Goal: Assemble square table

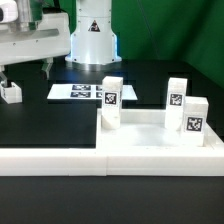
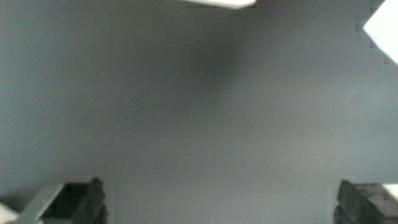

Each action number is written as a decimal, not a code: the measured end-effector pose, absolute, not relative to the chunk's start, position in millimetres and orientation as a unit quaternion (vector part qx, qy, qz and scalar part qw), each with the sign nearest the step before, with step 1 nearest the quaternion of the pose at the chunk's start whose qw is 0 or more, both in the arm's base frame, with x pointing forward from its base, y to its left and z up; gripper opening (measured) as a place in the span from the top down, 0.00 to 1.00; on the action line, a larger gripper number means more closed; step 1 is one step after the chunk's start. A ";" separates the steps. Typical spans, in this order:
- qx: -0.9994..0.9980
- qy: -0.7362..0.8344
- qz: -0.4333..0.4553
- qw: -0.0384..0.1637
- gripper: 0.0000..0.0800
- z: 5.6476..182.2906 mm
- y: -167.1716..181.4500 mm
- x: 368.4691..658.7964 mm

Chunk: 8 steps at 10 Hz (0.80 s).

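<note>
While the gripper [image 1: 27, 68] hangs with its jaws spread wide and holding nothing above the black table [image 1: 60, 120] at the exterior view's far left, the square slab [image 1: 150, 130] lies near the front right, against the low border wall [image 1: 60, 160]. Three legs [image 1: 111, 100] [image 1: 177, 97] [image 1: 193, 118] stand upright on the slab; a fourth leg [image 1: 11, 93] rests far left, just beside the gripper. The marker board [image 1: 75, 92] lies flat behind the slab.
</note>
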State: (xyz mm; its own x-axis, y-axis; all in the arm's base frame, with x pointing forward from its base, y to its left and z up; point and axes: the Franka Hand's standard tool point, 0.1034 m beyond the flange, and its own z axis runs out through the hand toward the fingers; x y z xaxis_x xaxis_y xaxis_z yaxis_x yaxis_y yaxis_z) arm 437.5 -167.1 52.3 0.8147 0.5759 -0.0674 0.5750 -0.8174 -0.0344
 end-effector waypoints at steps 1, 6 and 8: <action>-0.955 -0.290 0.062 -0.001 0.19 52.3 -165.0 434.3; -0.937 -0.294 0.185 -0.025 0.19 44.2 -150.7 435.9; -0.925 -0.290 0.243 -0.027 0.19 38.9 -150.6 430.7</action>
State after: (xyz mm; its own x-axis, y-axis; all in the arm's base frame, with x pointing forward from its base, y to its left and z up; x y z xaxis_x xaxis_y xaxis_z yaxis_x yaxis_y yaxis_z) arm 430.7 -150.6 38.9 0.7135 0.5236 -0.4656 0.5501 -0.8302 -0.0907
